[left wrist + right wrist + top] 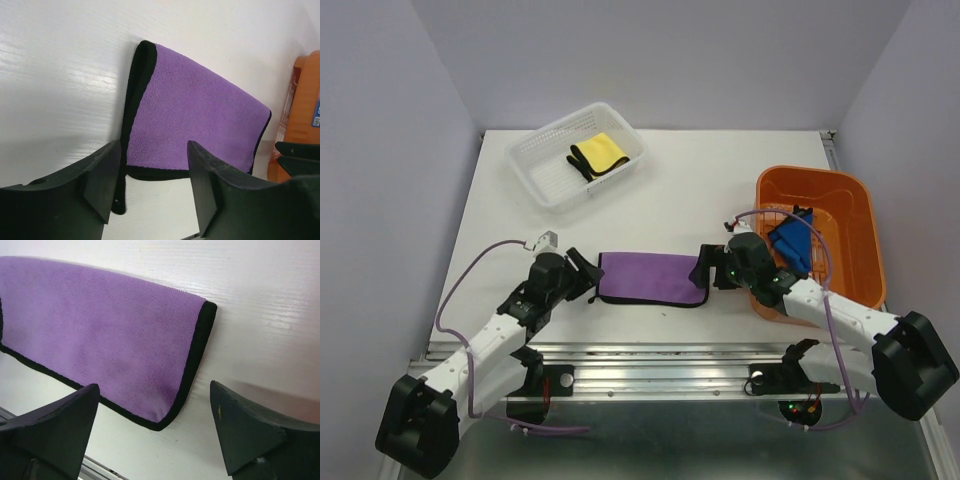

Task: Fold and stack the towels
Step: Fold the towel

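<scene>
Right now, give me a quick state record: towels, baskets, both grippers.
purple towel: folded, flat on the table, between the grippers
yellow towel: folded, in the white basket
blue towel: bunched, in the orange basket
left gripper: open, at the purple towel's left end, holding nothing
right gripper: open, at its right end, holding nothing
stack: none yet, the towels are apart

White table (660, 185) (seen from above and behind), enclosed by pale lilac walls (380, 150) on the left, far and right sides. A white mesh basket (542, 170) sits askew near the far left corner. An orange basket (845, 215) stands against the right edge, well apart from it. A metal rail (670, 362) runs along the near edge.
</scene>
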You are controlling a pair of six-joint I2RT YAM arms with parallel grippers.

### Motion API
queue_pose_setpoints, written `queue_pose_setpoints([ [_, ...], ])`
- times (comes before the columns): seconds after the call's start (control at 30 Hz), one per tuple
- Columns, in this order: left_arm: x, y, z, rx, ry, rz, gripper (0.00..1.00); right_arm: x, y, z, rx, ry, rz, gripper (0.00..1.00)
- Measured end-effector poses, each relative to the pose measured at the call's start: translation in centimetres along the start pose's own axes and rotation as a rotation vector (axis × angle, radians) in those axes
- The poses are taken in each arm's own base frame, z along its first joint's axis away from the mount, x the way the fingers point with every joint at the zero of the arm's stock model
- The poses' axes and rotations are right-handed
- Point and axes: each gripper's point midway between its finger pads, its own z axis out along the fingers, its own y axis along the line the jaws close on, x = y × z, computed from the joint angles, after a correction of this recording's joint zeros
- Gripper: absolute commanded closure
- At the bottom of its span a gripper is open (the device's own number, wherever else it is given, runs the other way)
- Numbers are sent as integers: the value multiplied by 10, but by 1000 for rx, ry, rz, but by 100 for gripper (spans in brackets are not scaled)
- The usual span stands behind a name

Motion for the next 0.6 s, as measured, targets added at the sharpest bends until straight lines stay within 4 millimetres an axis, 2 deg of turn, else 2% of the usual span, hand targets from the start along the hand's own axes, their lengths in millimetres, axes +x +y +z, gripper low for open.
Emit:
queue_pose_setpoints([
  [0.03,1,0,-1,1,3,3,27,0,0,0,-1,0,-5,0],
  [0.07,1,1,-2,-1,6,5,16,0,0,0,-1,1,-3,0],
  [0.2,2,3,-4,-16,18,16,9,0,3,-1,-13,6,-5,0],
  [0.27,1,3,-4,-26,15,21,1,-1,6,-2,-24,8,-6,0],
  [0.43,-4,5,1,-63,11,44,1,-7,19,-3,-44,15,-18,0],
  [0.6,-6,8,11,-110,27,77,2,-9,25,5,-5,28,-26,0],
])
